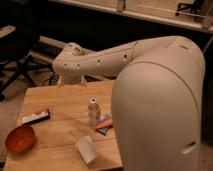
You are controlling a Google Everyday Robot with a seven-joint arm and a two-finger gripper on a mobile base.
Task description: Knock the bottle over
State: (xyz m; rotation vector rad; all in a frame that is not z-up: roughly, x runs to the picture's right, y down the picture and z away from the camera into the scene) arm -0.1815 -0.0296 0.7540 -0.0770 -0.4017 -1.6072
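Camera view: bottle [93,111] stands upright on counter [64,106], knock not yet done; gripper [71,81] hovers over the far edge, jaws apart and empty

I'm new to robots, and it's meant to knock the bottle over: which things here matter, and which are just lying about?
For the job: bottle, upright mid-table; gripper, above the far edge of the table.
Lying about: orange bowl, white cup on its side, dark packet, blue-orange item by the bottle.
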